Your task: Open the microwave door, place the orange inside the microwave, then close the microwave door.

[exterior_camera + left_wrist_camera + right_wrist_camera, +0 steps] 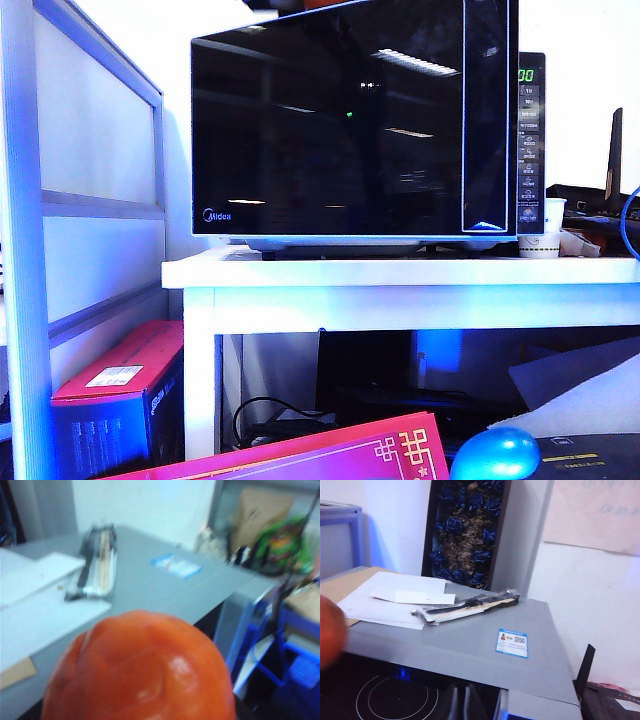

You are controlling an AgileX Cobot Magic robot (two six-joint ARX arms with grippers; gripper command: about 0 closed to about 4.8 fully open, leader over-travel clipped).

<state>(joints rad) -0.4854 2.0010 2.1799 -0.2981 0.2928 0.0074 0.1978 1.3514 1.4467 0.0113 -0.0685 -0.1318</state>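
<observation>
The orange (pixel 140 670) fills the near part of the left wrist view, held above a grey surface (pixel 150 590) by my left gripper, whose fingers it hides. It also shows as a red blur (pixel 330 630) at the edge of the right wrist view. My right gripper (pixel 465 705) is shut and empty over a black cooktop (pixel 395 695). In the exterior view the microwave (pixel 530 140) stands on a white table (pixel 400 272). The microwave door (pixel 340 120) faces me; I cannot tell whether it is shut or slightly ajar. Neither arm appears there.
A paper cup (pixel 545 230) stands right of the microwave. Low in front are a blue egg (pixel 495 455) and a pink box (pixel 300 455); a red box (pixel 120 400) stands left of the table. Papers (pixel 395 600), a wrapped packet (pixel 465 605) and a blue card (pixel 512 642) lie on the grey surface.
</observation>
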